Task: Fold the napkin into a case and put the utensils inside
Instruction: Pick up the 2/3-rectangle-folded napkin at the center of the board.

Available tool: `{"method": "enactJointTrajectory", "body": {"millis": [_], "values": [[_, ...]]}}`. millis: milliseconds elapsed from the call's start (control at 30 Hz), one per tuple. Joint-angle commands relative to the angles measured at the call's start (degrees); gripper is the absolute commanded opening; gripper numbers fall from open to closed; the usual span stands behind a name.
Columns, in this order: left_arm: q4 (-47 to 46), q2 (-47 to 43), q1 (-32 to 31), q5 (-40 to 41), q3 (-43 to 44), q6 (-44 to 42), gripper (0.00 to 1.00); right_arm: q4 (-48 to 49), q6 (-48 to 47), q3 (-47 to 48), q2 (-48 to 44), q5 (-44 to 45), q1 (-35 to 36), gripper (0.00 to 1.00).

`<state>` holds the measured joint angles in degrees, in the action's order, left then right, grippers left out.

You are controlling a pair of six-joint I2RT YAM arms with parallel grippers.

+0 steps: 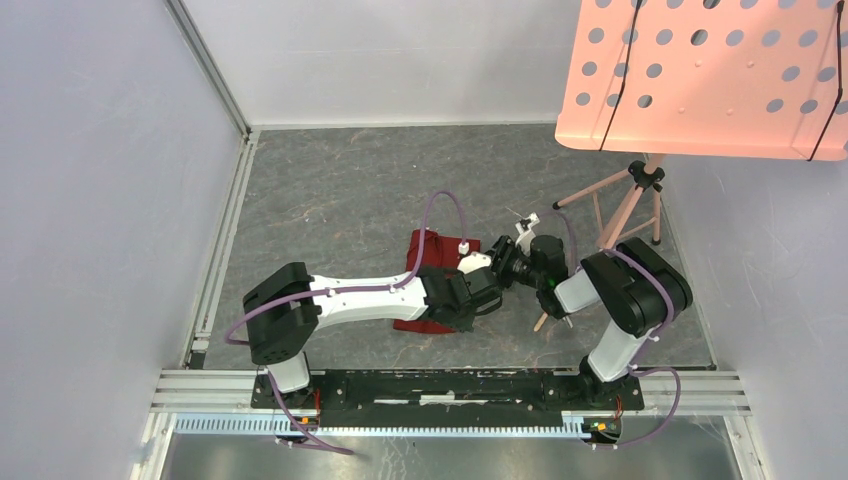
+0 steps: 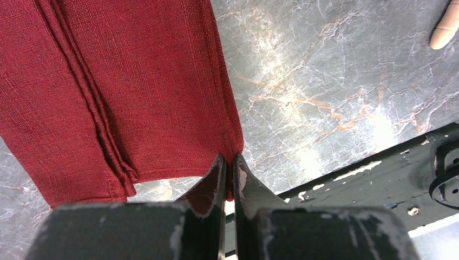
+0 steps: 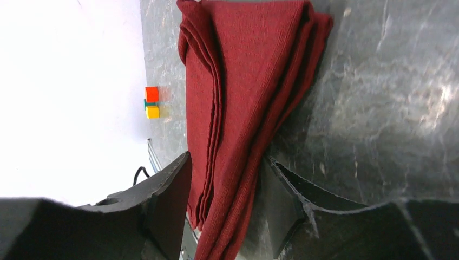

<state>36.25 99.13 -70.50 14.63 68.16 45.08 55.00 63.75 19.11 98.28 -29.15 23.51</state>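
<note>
No text, label, brand mark, number or sign can be read in any of the three views.

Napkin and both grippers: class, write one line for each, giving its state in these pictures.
napkin, folded in layers on the table, one corner pinched.
left gripper, shut on the napkin's corner.
right gripper, open, straddling the napkin's layered edge.
</note>
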Motion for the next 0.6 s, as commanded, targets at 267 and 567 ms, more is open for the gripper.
{"method": "enactJointTrajectory", "body": {"millis": [267,567], "values": [[-1.47,-2.98,0.10,-0.33,0.15,-2.27,0.02,-0.32,-5.07,4.62,3.32,0.86,-1.51,0.45],[-2.21,-2.63,0.13,-1.50,0.13,-2.28,0.02,1.03,-6.26,4.84,5.00,0.52,-2.85,0.28]]}}
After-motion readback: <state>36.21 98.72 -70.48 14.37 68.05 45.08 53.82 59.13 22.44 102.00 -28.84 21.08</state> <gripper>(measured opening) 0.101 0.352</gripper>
